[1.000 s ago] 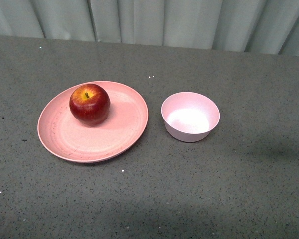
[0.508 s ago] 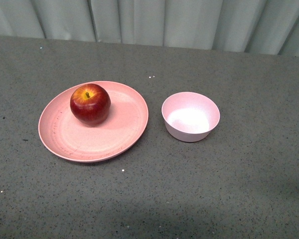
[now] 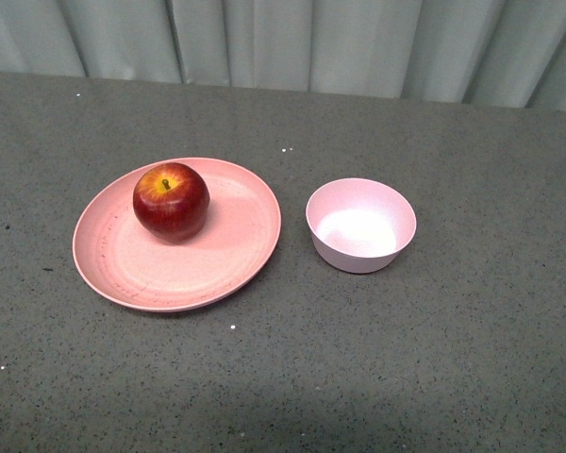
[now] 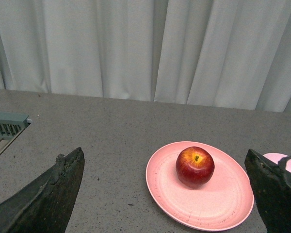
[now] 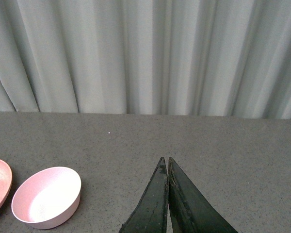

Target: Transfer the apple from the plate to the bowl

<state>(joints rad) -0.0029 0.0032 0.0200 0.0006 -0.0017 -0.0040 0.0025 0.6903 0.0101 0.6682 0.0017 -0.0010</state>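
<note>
I can read no text, label, brand, number or sign in any of my views, neither on the apple (image 3: 171, 202), the plate (image 3: 141, 271) nor the bowl (image 3: 358, 257).

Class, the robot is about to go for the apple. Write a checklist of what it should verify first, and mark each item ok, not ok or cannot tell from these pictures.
1. Apple sits on plate, stem up: ok.
2. Bowl upright and empty: ok.
3. Nothing lies between plate and bowl: ok.
4. Left hand open, with the apple framed between its two sides: ok.
5. Left hand down at the apple: not ok; it is short of the plate.
6. Right hand shut and off to the side of the bowl: ok.
</note>
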